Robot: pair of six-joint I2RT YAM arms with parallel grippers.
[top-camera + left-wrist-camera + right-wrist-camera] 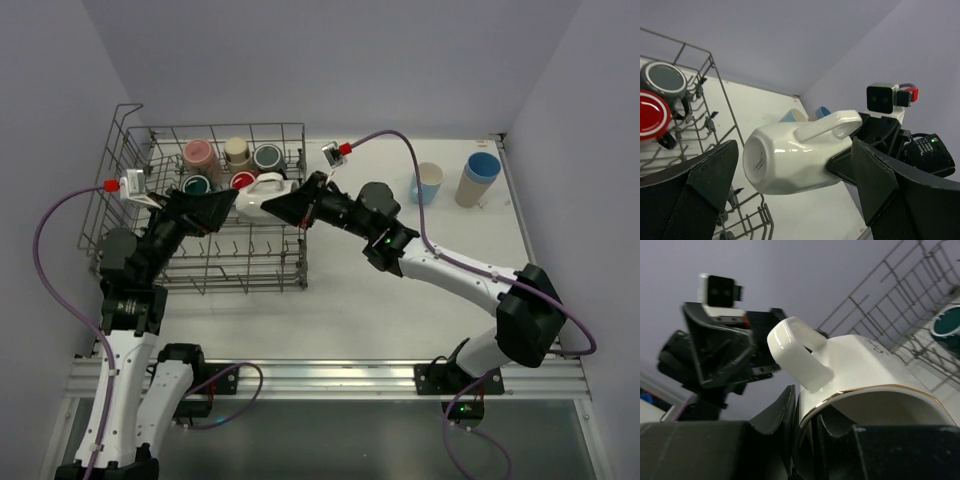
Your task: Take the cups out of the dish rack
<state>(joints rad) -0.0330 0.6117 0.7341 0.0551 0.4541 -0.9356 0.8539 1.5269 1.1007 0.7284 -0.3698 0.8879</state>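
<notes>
1. White mug (pixel 262 194) is held in the air on its side, over the right-hand edge of the dish rack (pixel 125 150). Its handle is uppermost, its base faces left and its mouth faces right.
2. The right gripper (pixel 275 207) is clamped on the mug's rim. Its wrist view shows one finger (pixel 775 415) outside the wall and the other inside the mouth.
3. The left gripper (pixel 228 205) is spread wide, with its fingers on either side of the mug's base. A gap shows on both sides and no contact is visible.
4. Five cups remain in the far part of the rack: pink cup (pixel 198 153), cream cup (pixel 237 150), grey cup (pixel 267 157), teal cup (pixel 196 185) and red cup (pixel 243 181). The red cup sits just beside the held mug.
5. The rack's right wall wires lie directly beneath the mug.
6. On the table (pixel 350 270), well to the right, a light blue cup (pixel 428 183) and a tall tumbler (pixel 478 179) stand upright and near each other.
</notes>
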